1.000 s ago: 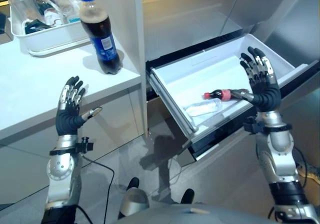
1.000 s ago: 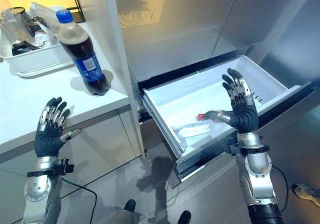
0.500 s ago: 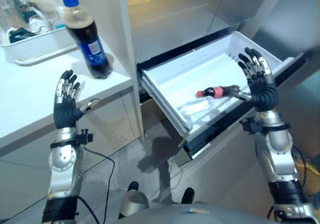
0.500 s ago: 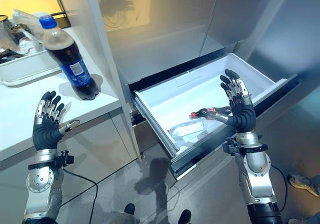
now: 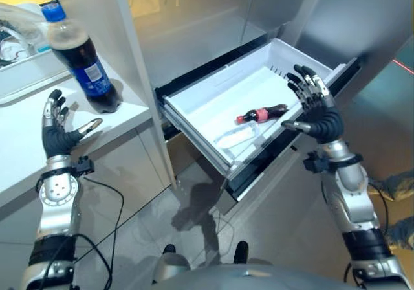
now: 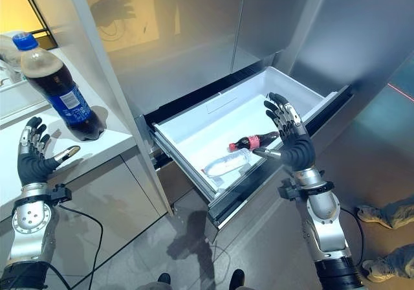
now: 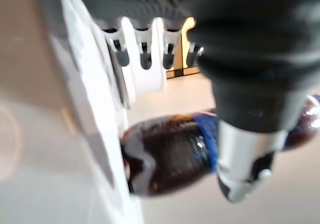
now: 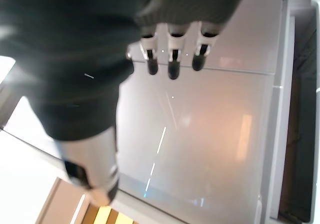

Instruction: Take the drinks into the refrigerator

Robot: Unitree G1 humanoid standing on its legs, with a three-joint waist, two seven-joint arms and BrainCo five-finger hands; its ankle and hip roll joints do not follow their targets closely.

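Change: our right hand, fingers spread and empty, now sits off the small cola it was beside.
Drawer: 2 drinks inside, the cola and a clear bottle, touching.
Left: our left hand relaxed, empty; big cola upright on counter, near its edge.
Room: clear path from counter to drawer.

I'm scanning for print and getting nothing legible. The big cola bottle on the counter wears a blue label with pale marks I can't make out. In the drawer to its right, the small cola bottle has a red label, also unreadable, and the clear bottle beside it shows no lettering I can read.
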